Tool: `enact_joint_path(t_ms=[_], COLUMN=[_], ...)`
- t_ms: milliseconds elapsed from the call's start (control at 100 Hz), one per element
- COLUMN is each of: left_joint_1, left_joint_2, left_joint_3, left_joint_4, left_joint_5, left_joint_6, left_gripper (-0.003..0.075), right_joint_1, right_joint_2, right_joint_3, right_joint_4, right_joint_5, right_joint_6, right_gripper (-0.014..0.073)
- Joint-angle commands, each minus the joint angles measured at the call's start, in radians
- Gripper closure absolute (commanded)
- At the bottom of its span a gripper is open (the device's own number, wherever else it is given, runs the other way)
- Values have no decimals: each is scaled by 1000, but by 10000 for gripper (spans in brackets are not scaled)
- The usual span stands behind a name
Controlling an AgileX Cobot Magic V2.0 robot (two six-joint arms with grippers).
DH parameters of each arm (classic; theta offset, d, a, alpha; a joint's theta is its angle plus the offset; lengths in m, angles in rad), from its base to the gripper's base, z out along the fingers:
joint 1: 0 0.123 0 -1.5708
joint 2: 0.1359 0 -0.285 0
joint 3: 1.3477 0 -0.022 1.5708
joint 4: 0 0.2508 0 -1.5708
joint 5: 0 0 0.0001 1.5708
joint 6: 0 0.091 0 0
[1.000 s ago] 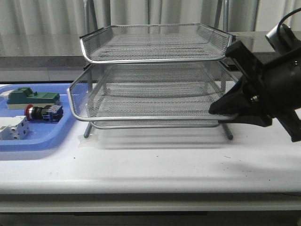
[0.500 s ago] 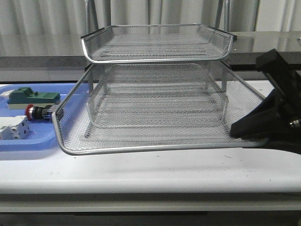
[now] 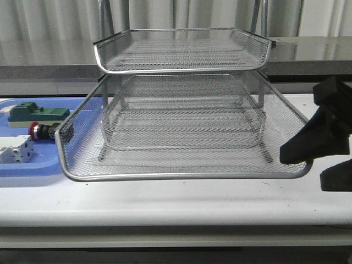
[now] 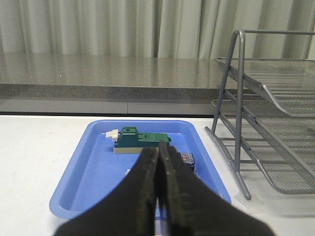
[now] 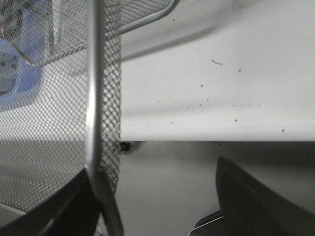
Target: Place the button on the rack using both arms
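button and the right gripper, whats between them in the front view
The rack's pulled-out lower tray spans nearly the whole stretch in the front view, from beside the button to the right gripper at its right corner.

- The rack (image 3: 181, 110) has its lower tray pulled far out.
- The right gripper (image 3: 324, 146) touches that tray's corner.
- The button (image 3: 41, 131) lies just beside the rack.

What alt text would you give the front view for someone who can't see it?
A silver two-tier wire-mesh rack stands on a white table, its lower tray slid far out toward the camera. The black right gripper is at that tray's front right corner. At left, a blue tray holds a red-capped button.
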Motion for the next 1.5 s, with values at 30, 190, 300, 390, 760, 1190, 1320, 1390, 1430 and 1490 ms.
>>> enact_joint_path(t_ms=[30, 190, 300, 390, 760, 1190, 1320, 1390, 1430, 1490], left_joint_1=[2, 2, 2, 2, 2, 2, 2, 2, 2, 2], left_joint_2=[-31, -31, -31, -31, -31, -31, -31, -31, -31, -31], left_joint_3=[47, 47, 47, 47, 47, 47, 47, 47, 47, 47], left_joint_4=[-7, -7, -7, -7, -7, -7, -7, -7, -7, -7], left_joint_5=[-81, -81, -81, -81, -81, -81, -81, -81, -81, -81], left_joint_6=[-10, -10, -10, -10, -10, -10, -10, -10, -10, -10], left_gripper=[740, 740, 740, 740, 740, 740, 740, 740, 740, 740], right_joint_1=[-5, -5, -5, -8, -116, -142, -142, -142, -142, -142], right_joint_2=[-85, -190, -264, -320, -482, -603, -642, -655, -659, -664], right_joint_3=[-11, -11, -11, -11, -159, -385, -389, -389, -389, -389], right_joint_4=[-22, -87, -181, -280, -1006, -1507, -1552, -1561, -1561, -1561], right_joint_5=[21, 21, 21, 22, 222, 473, 503, 515, 520, 529], right_joint_6=[-19, 31, 122, 224, 777, 1074, 1077, 1077, 1076, 1076], right_gripper=[87, 87, 87, 87, 87, 87, 130, 216, 281, 377])
